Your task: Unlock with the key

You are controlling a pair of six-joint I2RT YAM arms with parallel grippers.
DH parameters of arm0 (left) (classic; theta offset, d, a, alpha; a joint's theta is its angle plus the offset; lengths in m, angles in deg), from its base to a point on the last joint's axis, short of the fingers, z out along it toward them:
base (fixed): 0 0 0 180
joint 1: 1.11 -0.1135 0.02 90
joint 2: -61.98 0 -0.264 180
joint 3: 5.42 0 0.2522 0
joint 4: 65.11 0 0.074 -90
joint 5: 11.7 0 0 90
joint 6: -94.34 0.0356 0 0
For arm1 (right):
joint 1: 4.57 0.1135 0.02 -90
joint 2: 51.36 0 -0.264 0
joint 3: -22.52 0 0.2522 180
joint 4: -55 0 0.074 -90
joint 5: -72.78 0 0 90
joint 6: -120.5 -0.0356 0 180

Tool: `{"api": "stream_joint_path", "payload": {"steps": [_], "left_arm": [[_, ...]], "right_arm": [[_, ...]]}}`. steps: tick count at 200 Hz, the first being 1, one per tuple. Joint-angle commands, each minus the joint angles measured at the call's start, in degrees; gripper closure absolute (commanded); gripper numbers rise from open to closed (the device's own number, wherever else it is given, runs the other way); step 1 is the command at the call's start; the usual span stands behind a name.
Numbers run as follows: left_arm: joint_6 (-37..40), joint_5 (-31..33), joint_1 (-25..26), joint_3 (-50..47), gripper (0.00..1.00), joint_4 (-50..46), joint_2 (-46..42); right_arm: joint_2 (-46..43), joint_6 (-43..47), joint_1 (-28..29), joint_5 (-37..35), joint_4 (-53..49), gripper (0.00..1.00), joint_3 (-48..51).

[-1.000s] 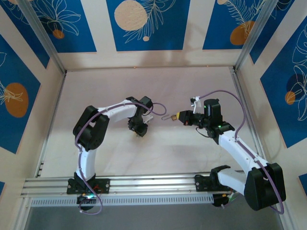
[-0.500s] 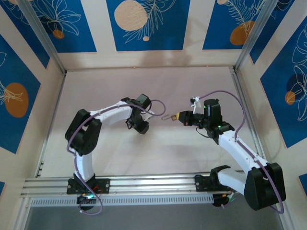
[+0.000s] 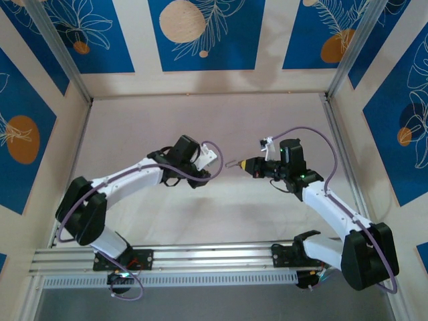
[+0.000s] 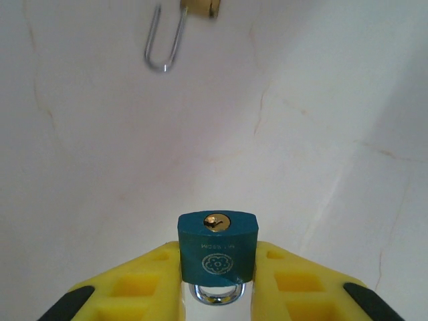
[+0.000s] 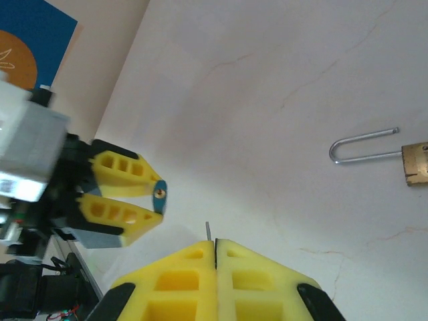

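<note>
My left gripper (image 4: 216, 251) is shut on a small teal-blue padlock (image 4: 217, 246), held above the table. Its brass keyhole (image 4: 217, 221) faces away from the wrist and its silver shackle sits between the yellow fingers (image 4: 140, 284). In the right wrist view the same padlock (image 5: 160, 196) and left gripper (image 5: 157, 192) sit at the left, facing my right gripper (image 5: 215, 244). That gripper is shut on the key (image 5: 208, 231). Just its thin silvery blade tip sticks out past the fingertips; the head is hidden between them. In the top view the left gripper (image 3: 212, 164) and right gripper (image 3: 246, 164) point at each other, a short gap apart.
A small brass padlock (image 5: 416, 164) with an open silver shackle (image 5: 364, 147) lies on the pale table (image 3: 200, 120); its shackle (image 4: 164, 40) is also at the top of the left wrist view. Patterned blue walls (image 3: 200, 33) and metal posts enclose the table.
The left arm has stretched out and swung its gripper, with the blue padlock, to face the right gripper. The right gripper has shifted slightly left, still shut on the key.
</note>
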Motion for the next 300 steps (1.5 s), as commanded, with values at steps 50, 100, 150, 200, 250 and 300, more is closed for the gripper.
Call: {"api": "stream_joint_path", "payload": {"steps": [50,100,150,200,250,300], "left_arm": [[5.65,4.92,2.92,-4.88,0.77,11.17,-5.79],[8.16,7.65,5.36,-7.6,0.77,15.02,-8.5],[11.88,10.83,8.06,-8.94,0.77,15.8,-9.32],[14.68,13.56,9.7,-8.94,0.77,14.8,-8.71],[16.67,15.56,10.86,-8.92,0.77,13.78,-8.49],[18.2,17.96,12.0,-8.86,0.77,13.4,-8.15]], "right_arm": [[2.28,0.85,1.34,4.25,1.21,1.0,-2.95],[2.74,1.0,1.95,7.07,-0.9,1.0,-5.63],[3.62,2.85,4.43,7.36,-3.36,1.0,-7.36],[5.79,4.29,7.2,6.86,-4.34,1.0,-8.34],[7.76,5.41,8.72,7.07,-5.14,1.0,-9.62],[9.59,4.16,8.63,8.27,-5.77,1.0,-10.27]]}}
